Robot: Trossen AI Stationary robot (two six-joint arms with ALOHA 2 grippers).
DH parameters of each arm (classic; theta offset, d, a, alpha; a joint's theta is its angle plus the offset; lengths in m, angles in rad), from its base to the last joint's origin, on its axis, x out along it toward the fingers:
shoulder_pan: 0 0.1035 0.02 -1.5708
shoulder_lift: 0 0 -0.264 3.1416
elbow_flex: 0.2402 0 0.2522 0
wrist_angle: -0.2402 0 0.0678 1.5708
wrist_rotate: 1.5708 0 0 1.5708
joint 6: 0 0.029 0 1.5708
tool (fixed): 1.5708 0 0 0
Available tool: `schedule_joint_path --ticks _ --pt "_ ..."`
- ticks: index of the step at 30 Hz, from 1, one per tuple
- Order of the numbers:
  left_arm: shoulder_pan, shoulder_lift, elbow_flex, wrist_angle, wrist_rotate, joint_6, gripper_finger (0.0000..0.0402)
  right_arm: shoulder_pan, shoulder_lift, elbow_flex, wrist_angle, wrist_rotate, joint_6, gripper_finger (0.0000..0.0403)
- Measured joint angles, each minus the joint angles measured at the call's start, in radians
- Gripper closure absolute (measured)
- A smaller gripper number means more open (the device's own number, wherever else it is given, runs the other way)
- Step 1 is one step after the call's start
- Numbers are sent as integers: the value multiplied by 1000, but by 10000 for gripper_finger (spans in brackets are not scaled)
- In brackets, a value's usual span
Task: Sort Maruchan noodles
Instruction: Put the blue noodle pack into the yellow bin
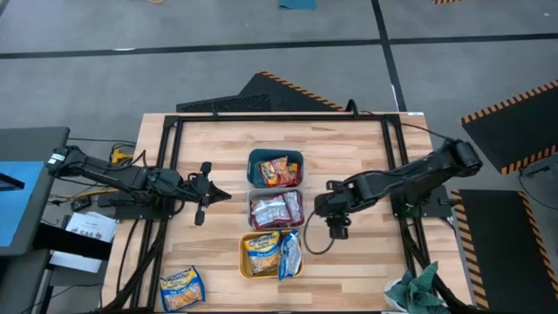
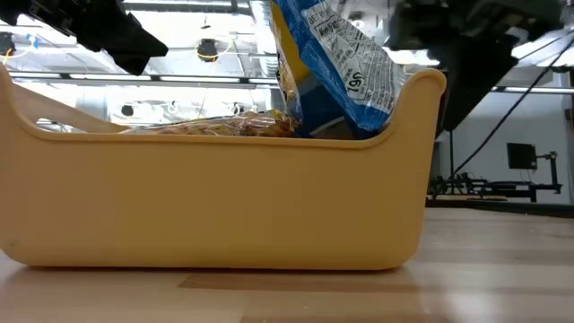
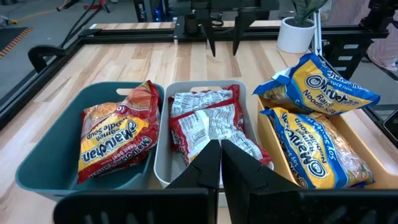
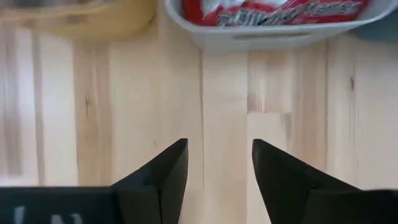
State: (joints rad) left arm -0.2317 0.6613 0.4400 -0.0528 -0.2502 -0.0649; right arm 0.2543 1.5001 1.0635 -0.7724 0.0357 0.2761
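Your right hand (image 1: 336,228) hangs empty, fingers apart, at 3 o'clock of the bins; left hand (image 1: 200,194) pinched together at 9. Noodles fill teal bin (image 1: 275,157), white bin (image 1: 253,211) and orange bin (image 1: 248,262); one yellow packet (image 1: 181,289) lies loose at 7 o'clock, seen only from above. Green rag (image 1: 418,290) at 5.

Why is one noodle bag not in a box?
One yellow Maruchan packet lies alone on the table's front left corner, unsorted. Another yellow packet sticks up over the orange bin's rim instead of lying flat.

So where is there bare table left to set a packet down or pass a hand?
Bare wood lies between the left gripper and the bins, and right of the bins around the right gripper. The bin column, teal, white, orange, is crowded. One yellow packet sits at the near-left edge.
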Motion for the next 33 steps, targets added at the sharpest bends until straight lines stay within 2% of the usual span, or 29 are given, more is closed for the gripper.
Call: schedule_joint_path --ticks 3,6,9,12,16,29,33 --pt "0 0 0 3 -1 1 401 4 -103 -118 102 64 54 207" --pt "0 0 0 7 -1 1 401 31 -212 -238 280 209 70 213" --pt "0 0 0 11 -1 0 401 60 -309 -363 537 379 11 218" --pt "0 0 0 13 -1 1 401 63 -365 -466 774 461 -88 222" --pt "0 0 0 20 -1 4 401 36 -395 -526 952 466 -185 223" --pt "0 0 0 26 -77 27 401 -22 -328 -528 968 462 -198 223" --pt "-2 9 -1 70 -71 -88 402 -21 -310 -528 978 458 -198 223"
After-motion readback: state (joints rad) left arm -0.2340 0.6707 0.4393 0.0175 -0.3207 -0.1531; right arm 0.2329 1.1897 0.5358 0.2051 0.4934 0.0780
